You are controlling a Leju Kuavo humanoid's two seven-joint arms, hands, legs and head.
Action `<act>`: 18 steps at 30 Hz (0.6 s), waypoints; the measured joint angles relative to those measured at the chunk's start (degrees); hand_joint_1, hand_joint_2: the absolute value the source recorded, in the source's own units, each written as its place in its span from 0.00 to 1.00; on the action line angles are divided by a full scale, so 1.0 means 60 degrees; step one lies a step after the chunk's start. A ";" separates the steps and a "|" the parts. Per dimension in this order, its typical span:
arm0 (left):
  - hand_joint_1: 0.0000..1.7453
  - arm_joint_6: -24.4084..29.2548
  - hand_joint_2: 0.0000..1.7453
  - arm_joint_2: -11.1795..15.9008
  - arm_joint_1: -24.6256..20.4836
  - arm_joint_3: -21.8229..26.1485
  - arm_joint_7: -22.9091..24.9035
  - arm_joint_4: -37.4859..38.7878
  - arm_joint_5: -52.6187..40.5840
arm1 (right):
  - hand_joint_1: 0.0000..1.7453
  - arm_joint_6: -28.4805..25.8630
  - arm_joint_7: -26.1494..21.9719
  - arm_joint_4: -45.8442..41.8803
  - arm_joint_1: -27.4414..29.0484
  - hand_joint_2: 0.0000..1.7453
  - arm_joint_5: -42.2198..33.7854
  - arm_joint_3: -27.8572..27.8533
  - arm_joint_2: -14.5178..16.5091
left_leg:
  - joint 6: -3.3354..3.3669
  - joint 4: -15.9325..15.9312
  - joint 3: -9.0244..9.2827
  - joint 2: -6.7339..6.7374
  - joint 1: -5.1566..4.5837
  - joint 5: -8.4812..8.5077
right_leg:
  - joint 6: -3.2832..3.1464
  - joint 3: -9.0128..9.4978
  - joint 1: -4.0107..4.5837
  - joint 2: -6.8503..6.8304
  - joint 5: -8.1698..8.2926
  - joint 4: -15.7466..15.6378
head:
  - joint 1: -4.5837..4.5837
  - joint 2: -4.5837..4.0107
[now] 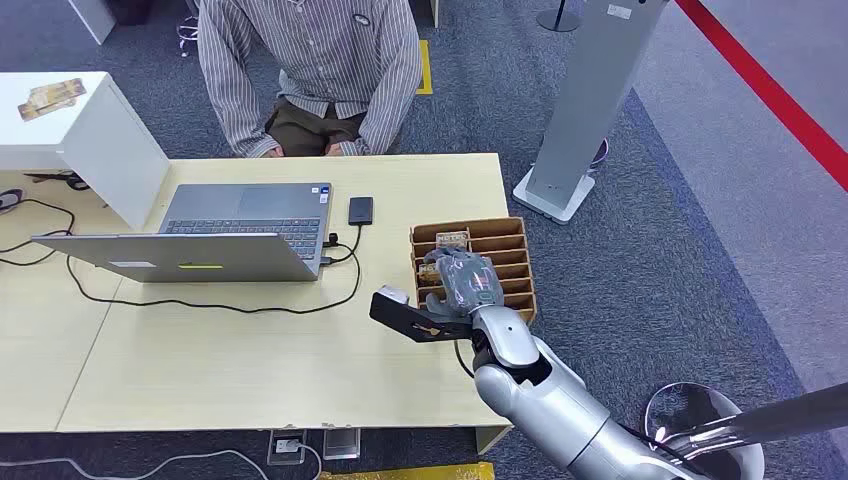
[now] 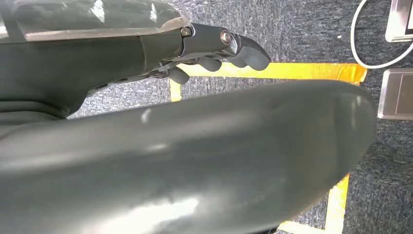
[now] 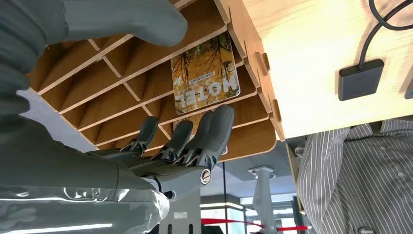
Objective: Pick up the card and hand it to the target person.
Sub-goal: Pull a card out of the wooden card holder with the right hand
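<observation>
The robot's right hand (image 1: 462, 282) hangs over a brown wooden card rack (image 1: 520, 262) that sits near the right edge of the desk (image 1: 250, 370). The hand holds nothing. Its dark fingers (image 3: 210, 134) are spread apart and reach down to the rack's slots, and its thick thumb (image 3: 126, 19) is held apart on the other side. Two cards stand in slots of the rack, one at the far end and one nearer. The nearer one is yellow with trees on it and the word "HOTEL". The fingertips are just beside this card, but I cannot tell if they touch it.

The left hand (image 2: 214, 51) hangs down by the robot's body over grey carpet with yellow tape (image 2: 272, 70). Its fingers look curled in, with nothing in them.

A person in a striped shirt (image 1: 310, 60) sits at the far edge of the desk. An open laptop (image 1: 215, 240) lies in front of the person. A black phone (image 1: 361, 210) lies between the laptop and the rack, with a black cable (image 1: 345, 275) running from it.
</observation>
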 joint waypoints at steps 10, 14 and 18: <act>0.00 0.0000 0.00 0.0000 0.0000 0.0000 0.0002 0.0000 0.0000 | 0.41 0.0004 0.0000 0.0085 -0.0002 1.00 -0.0005 0.0000 0.0000 | 0.0000 0.0000 0.0000 0.0000 0.0000 0.0000 | 0.0000 0.0000 0.0000 0.0000 0.0000 0.0000 | 0.0002 -0.0002; 0.00 -0.0003 0.00 0.0000 0.0000 0.0000 -0.0001 0.0000 0.0005 | 0.39 -0.0034 -0.0013 0.0120 -0.0004 1.00 -0.0031 -0.0001 0.0000 | 0.0000 0.0000 0.0000 0.0000 0.0000 0.0000 | 0.0000 0.0000 0.0000 0.0000 0.0000 0.0000 | 0.0003 -0.0001; 0.00 -0.0015 0.00 0.0000 0.0000 0.0000 -0.0002 0.0000 0.0007 | 0.40 -0.0084 -0.0004 0.0143 -0.0013 1.00 -0.0075 -0.0006 0.0000 | 0.0000 0.0000 0.0000 0.0000 0.0000 0.0000 | 0.0000 0.0000 0.0000 0.0000 0.0000 0.0000 | 0.0004 -0.0002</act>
